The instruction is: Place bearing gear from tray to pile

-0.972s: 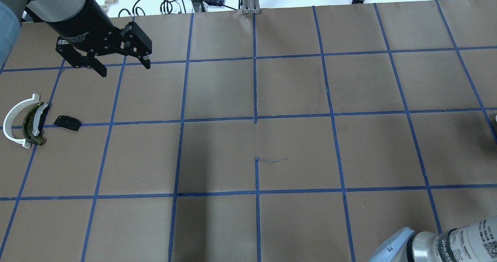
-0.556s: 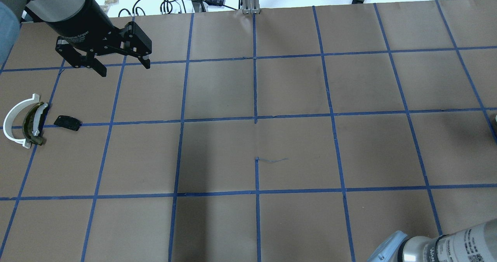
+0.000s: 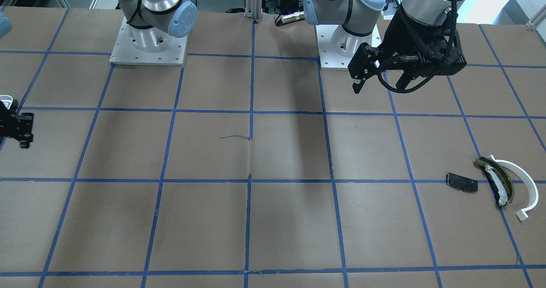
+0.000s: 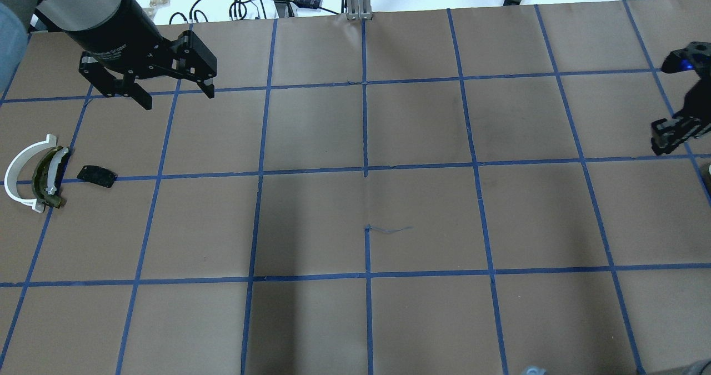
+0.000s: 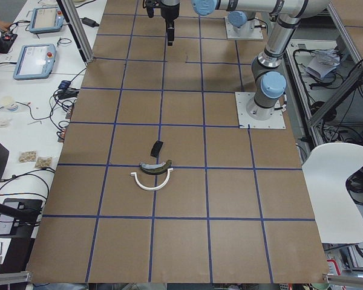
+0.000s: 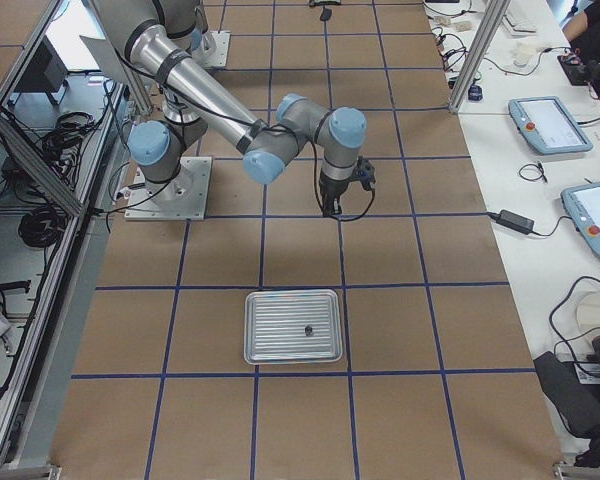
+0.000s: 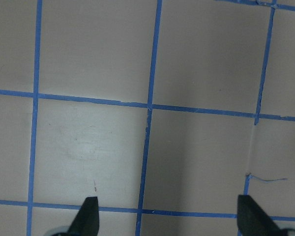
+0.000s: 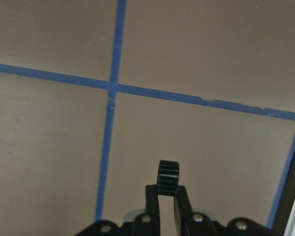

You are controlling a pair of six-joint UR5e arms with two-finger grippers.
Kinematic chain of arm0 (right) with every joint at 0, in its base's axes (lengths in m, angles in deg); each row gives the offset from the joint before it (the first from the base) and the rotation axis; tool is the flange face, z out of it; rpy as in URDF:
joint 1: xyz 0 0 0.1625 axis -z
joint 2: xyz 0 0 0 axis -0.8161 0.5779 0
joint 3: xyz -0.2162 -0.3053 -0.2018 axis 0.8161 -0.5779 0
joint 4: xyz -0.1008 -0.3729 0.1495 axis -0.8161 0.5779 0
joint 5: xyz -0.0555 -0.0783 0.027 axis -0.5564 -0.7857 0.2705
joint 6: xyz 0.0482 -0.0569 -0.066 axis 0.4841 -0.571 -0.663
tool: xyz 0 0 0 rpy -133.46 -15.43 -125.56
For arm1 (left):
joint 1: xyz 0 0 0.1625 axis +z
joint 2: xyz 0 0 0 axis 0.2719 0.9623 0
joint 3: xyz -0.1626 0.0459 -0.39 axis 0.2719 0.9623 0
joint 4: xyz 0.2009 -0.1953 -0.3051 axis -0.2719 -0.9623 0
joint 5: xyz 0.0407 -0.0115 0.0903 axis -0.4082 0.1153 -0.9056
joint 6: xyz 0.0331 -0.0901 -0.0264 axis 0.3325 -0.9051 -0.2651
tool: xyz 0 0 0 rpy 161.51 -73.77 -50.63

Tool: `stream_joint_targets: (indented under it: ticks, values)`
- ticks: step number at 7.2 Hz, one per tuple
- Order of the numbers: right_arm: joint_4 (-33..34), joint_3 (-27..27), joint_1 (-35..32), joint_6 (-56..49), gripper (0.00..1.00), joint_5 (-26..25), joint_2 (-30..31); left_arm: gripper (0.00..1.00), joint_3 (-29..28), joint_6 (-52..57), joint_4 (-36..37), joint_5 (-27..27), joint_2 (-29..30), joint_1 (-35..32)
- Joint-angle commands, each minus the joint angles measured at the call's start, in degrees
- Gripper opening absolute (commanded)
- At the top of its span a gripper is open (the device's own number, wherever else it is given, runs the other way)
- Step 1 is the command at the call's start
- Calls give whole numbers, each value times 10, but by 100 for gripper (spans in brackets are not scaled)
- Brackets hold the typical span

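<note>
I read the right claw as closed on the bearing gear: in the right wrist view the small black toothed wheel stands on edge, pinched between the two fingertips and clear of the brown, blue-gridded tabletop. In the overhead view this claw sits at the far right edge of the grid. In the exterior right view it hangs over the tabletop well apart from the tray, which lies flat one grid row away; a small dark speck rests on its ridged floor, too small for me to identify. The left claw is spread wide and carries nothing; the left wrist view shows only bare grid between its two tips. It hovers high up and well away from the pile, which lies at the left edge of the overhead view: a white half-ring arc, a dark olive curved piece nested against the arc's inner side, and a flat black plate just beside them. The gear is therefore well apart from the pile.
</note>
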Motion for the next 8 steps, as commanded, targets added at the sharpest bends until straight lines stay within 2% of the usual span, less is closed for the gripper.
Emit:
stream_joint_targets:
  ticks: [1, 3, 4, 5, 6, 7, 8]
  values:
    - [-35, 2, -150, 222, 3, 35, 19, 100, 1, 0, 0, 0, -1, 0]
    - [-16, 1, -308, 414, 3, 40, 1, 100, 3, 0, 0, 0, -2, 0]
    - [20, 1, -364, 472, 3, 42, -19, 100, 2, 0, 0, 0, -1, 0]
    - [59, 0, -423, 538, 3, 66, -49, 100, 3, 0, 0, 0, -2, 0]
    - [124, 1, -473, 584, 3, 67, -93, 100, 3, 0, 0, 0, -2, 0]
    - [163, -5, -498, 607, 4, 70, -125, 100, 3, 0, 0, 0, -3, 0]
    - [173, -4, -503, 609, 4, 72, -138, 100, 3, 0, 0, 0, -3, 0]
